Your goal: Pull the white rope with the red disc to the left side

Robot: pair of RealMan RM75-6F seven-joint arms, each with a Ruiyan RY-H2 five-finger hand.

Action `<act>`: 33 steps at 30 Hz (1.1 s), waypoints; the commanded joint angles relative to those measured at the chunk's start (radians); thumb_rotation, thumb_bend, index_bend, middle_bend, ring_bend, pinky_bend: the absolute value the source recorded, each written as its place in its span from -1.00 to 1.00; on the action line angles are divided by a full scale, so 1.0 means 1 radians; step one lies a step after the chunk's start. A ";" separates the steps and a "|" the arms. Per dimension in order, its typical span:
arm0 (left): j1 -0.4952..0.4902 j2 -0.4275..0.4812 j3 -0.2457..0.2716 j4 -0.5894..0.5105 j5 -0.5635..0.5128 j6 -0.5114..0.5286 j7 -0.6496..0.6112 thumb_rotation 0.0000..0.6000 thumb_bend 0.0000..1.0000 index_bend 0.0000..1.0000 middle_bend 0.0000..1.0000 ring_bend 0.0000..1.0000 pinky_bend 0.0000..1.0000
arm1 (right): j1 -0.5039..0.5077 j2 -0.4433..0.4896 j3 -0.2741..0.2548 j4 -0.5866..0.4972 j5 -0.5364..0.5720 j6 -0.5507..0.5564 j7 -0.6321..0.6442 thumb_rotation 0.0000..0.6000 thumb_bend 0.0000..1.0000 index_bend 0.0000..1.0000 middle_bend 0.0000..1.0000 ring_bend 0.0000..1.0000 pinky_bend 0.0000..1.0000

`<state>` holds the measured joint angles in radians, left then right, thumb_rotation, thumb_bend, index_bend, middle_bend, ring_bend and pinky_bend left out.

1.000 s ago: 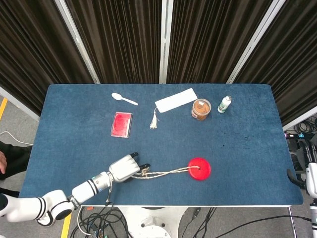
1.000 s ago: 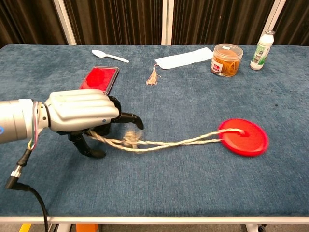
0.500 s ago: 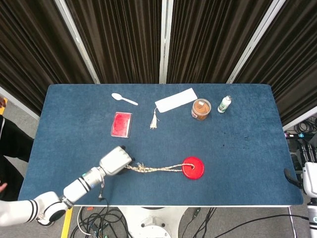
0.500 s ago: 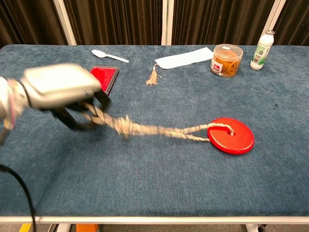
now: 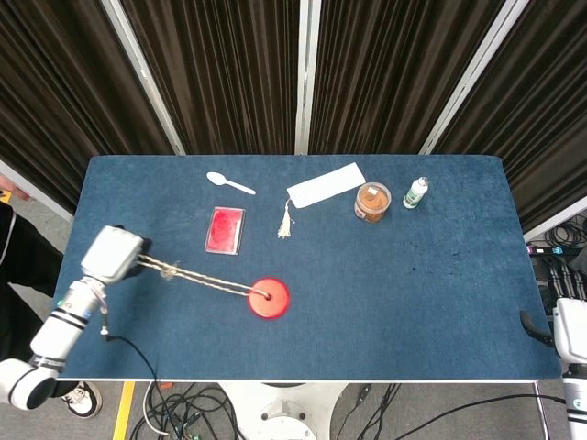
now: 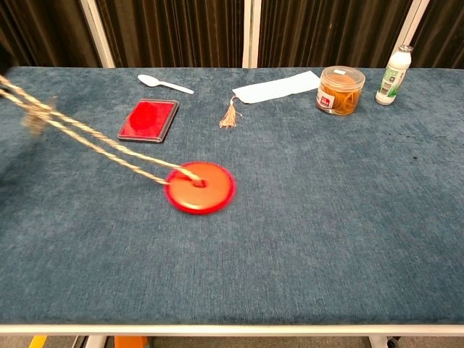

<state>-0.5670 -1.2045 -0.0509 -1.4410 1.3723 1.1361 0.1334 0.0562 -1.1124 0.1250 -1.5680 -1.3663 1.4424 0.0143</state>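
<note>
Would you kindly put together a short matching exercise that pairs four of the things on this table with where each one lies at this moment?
Things:
1. red disc
2. white spoon
3. small bottle
4. left hand

Places:
A. far right of the back row, beside the jar
B. at the table's left edge, holding the rope
C. front of the table, left of centre
D. back left, beyond the red case

Pairs: 1-C, 2-D, 3-A, 4-B
</note>
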 commanded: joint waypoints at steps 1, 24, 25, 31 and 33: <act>0.028 0.021 -0.020 0.067 -0.049 0.016 0.005 1.00 -0.22 0.50 1.00 0.69 0.18 | 0.000 0.000 0.000 -0.003 0.001 0.000 -0.004 1.00 -0.55 -1.00 -0.97 -1.00 -1.00; 0.087 -0.047 -0.112 -0.032 0.001 0.251 -0.025 1.00 -0.24 0.51 1.00 0.70 0.17 | 0.004 -0.012 -0.006 0.010 0.006 -0.011 -0.005 1.00 -0.55 -1.00 -0.97 -1.00 -1.00; 0.083 -0.055 -0.100 -0.031 0.028 0.244 -0.049 1.00 -0.25 0.51 1.00 0.66 0.16 | 0.004 -0.013 -0.007 0.011 0.006 -0.012 -0.005 1.00 -0.55 -1.00 -0.97 -1.00 -1.00; 0.015 0.038 0.019 -0.113 0.114 -0.001 -0.082 1.00 -0.57 -0.46 -0.05 -0.55 -0.38 | 0.004 -0.016 -0.007 0.018 0.011 -0.017 0.002 1.00 -0.55 -1.00 -0.97 -1.00 -1.00; -0.015 0.072 0.038 -0.161 0.120 -0.080 -0.068 1.00 -0.59 -0.64 -0.40 -0.80 -0.46 | 0.005 -0.016 -0.006 0.020 0.014 -0.019 0.005 1.00 -0.55 -1.00 -0.97 -1.00 -1.00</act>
<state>-0.5261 -1.1997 -0.0787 -1.5158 1.4787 1.2101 0.0641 0.0608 -1.1284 0.1185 -1.5484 -1.3529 1.4241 0.0188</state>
